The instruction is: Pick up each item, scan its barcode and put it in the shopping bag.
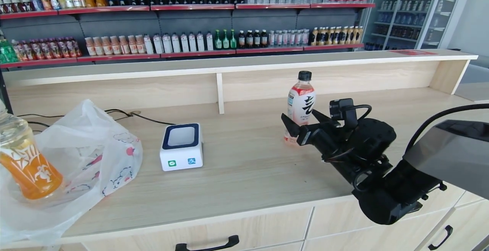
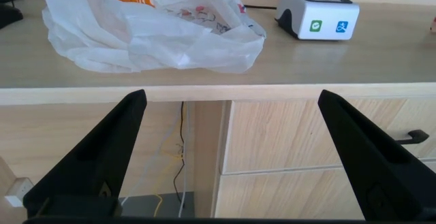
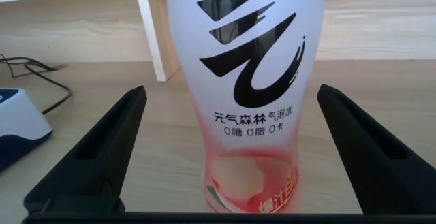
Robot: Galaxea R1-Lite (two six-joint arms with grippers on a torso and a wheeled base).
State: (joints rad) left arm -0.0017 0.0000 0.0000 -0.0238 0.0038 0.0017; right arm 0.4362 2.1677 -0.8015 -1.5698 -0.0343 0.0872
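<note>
The head view looks forward and down over the bench [image 1: 248, 167] from above its near edge, with drink shelves [image 1: 191, 8] far behind the scanner [image 1: 181, 147]. The left wrist view sits above the level of the bench's front edge on the scanner's shopping bag [image 1: 91, 140] side, facing the drawers [image 2: 306, 142], and shares bag and scanner with the head view. The right wrist view hangs just above the bench beyond the scanner's other side, very near the bottle [image 3: 248, 81].

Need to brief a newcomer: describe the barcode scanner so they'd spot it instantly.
On the wooden counter, look between the white plastic shopping bag and the upright pink bottle. The barcode scanner is the small white cube with a dark-blue-framed top window.
</note>
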